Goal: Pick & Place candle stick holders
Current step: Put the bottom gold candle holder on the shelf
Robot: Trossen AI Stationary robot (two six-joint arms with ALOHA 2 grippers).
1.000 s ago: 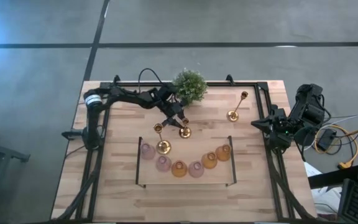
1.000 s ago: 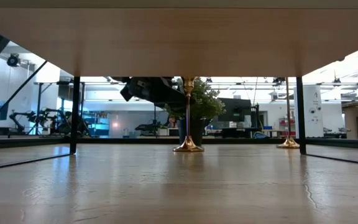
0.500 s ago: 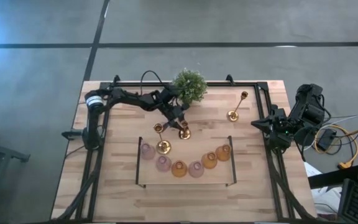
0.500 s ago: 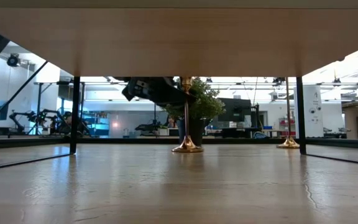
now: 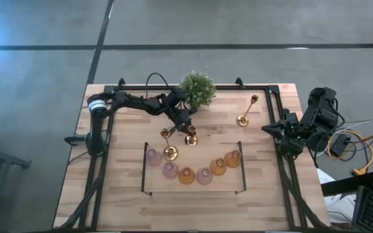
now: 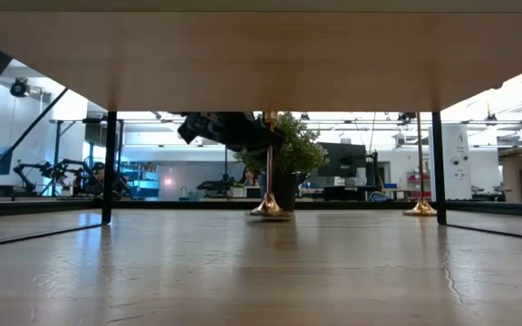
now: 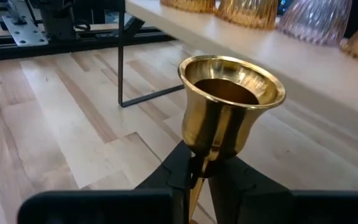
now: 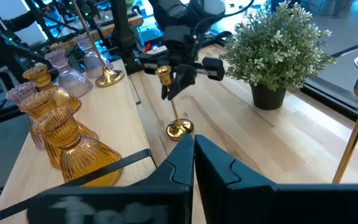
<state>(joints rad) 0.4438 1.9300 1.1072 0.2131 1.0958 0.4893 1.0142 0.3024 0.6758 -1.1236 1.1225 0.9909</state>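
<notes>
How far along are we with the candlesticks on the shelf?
One brass candlestick already stands on the raised shelf beside the six glass cups. The left gripper is clamped on the second candlestick. The third candlestick waits untouched near the parked right gripper.

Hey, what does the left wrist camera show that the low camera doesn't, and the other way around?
Only the left wrist view shows the left gripper shut on the stem just under the gold candlestick cup, looking into its hollow, with the glass cups lined up on the raised shelf.

Only the low view shows that candlestick's round base at the table, the potted plant behind it, and a second candlestick farther to the side.

Both show the gripped candlestick and the wooden table.
</notes>
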